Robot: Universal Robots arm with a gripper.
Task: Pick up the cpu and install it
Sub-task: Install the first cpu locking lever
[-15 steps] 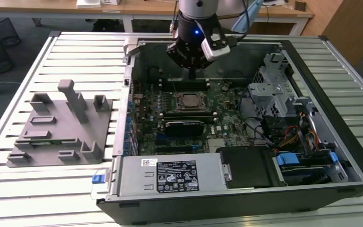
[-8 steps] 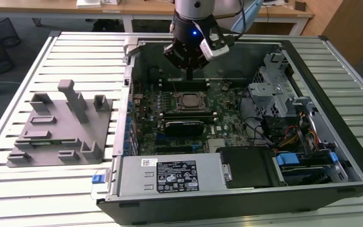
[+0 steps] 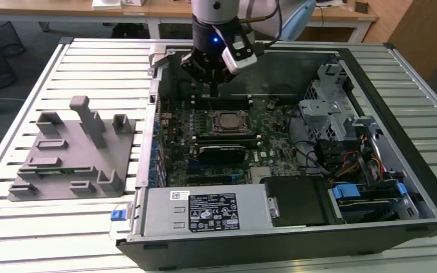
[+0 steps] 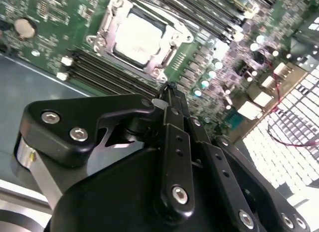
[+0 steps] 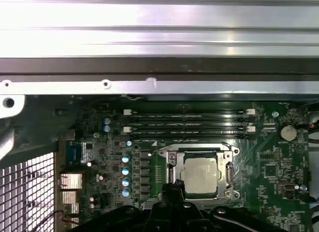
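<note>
Nearest the exterior camera, along the bottom of the frame, lies the open computer case [image 3: 423, 187], with its grey power supply [image 3: 203, 211] at lower centre and a black drive bay [image 3: 298, 200] with blue tabs just to the exterior view's right of it. Left of the case, on the slatted white tabletop [image 3: 21, 239], stands the grey plastic fixture [image 3: 74, 153], well apart from the arm. Further in, the green motherboard [image 3: 272, 142] fills the middle of the case, and the cpu [image 3: 227, 121] sits flat inside the metal-framed socket [image 3: 212, 126] at frame centre; in both wrist views its pale silvery top [image 5: 201, 175] shows seated within the frame [image 4: 137, 40], with memory slots [image 5: 187, 123] beside it. Beyond the socket, in the upper centre of the exterior view, the gripper [image 3: 214, 90] hangs above the board, apart from the cpu and carrying nothing. In the second wrist view the jaws look pressed together into one narrow black tip [image 4: 169, 95]. Wooden desks [image 3: 165, 10] cross the top edge.
</note>
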